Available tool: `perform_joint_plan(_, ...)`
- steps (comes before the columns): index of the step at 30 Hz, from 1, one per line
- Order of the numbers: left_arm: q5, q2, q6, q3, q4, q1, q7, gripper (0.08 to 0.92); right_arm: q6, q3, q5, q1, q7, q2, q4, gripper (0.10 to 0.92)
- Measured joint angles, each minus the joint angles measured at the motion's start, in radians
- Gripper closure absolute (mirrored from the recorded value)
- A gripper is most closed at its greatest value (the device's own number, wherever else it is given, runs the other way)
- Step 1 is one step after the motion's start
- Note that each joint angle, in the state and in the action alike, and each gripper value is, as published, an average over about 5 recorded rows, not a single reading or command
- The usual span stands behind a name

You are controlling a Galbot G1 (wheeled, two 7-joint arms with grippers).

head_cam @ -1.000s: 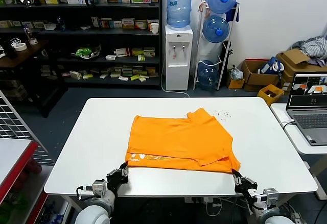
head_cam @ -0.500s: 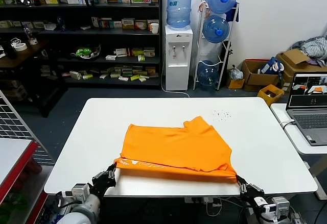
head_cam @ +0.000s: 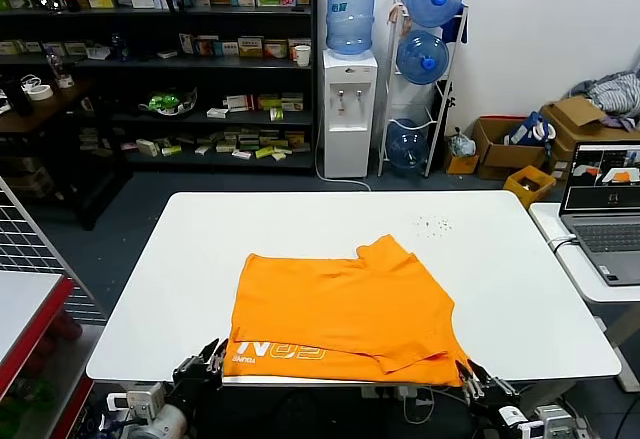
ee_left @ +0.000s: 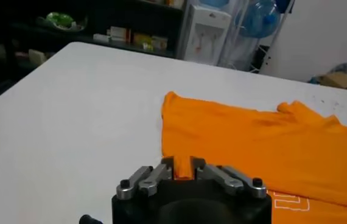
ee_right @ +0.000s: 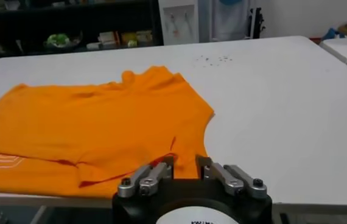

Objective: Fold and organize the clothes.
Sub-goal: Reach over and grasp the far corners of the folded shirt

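Near edge first: left gripper (head_cam: 203, 361) and right gripper (head_cam: 480, 377) low at table (head_cam: 150, 289) front, one at each near corner of T-shirt (head_cam: 340, 304). Left wrist view: fingers (ee_left: 166, 165) parted, orange hem edge between them, clamped or loose cannot tell. Right wrist view: same story, fingers (ee_right: 163, 165) spread around hem corner, hold cannot tell. Shirt flat on white table, partly folded, white lettering (head_cam: 285, 351) along near hem, collar (head_cam: 385, 251) at far side. Soft, light, limp fabric; likely drapes and slides, no stiffness. Best pinch points probably hem corners or shoulder seams, both sides together to keep fold square. Laptop (head_cam: 605, 209) off right; shelves, water dispenser (head_cam: 348, 109) behind.
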State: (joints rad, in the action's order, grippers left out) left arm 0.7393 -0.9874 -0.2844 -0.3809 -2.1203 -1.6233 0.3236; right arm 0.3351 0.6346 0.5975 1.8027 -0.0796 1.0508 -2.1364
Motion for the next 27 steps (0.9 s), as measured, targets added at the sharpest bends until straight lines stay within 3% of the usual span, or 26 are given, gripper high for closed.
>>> perform_joint_plan(8, 0.017, 0.02, 0.005, -0.016, 0.014, 0.054, -0.019, 0.314, 0.002, -0.021, 0.036, -0.133, -0.023, -0.044, 0.019, 0.268)
perform_joint_plan(13, 0.037, 0.022, 0.012, 0.016, 0.089, 0.184, -0.033, 0.196, 0.021, -0.089, 0.079, -0.336, -0.053, -0.069, 0.116, 0.207)
perform_joint_plan(27, 0.073, -0.026, -0.004, 0.24, 0.524, 0.673, -0.099, 0.177, 0.119, -0.385, 0.144, -0.922, -0.099, 0.008, 0.564, 0.203)
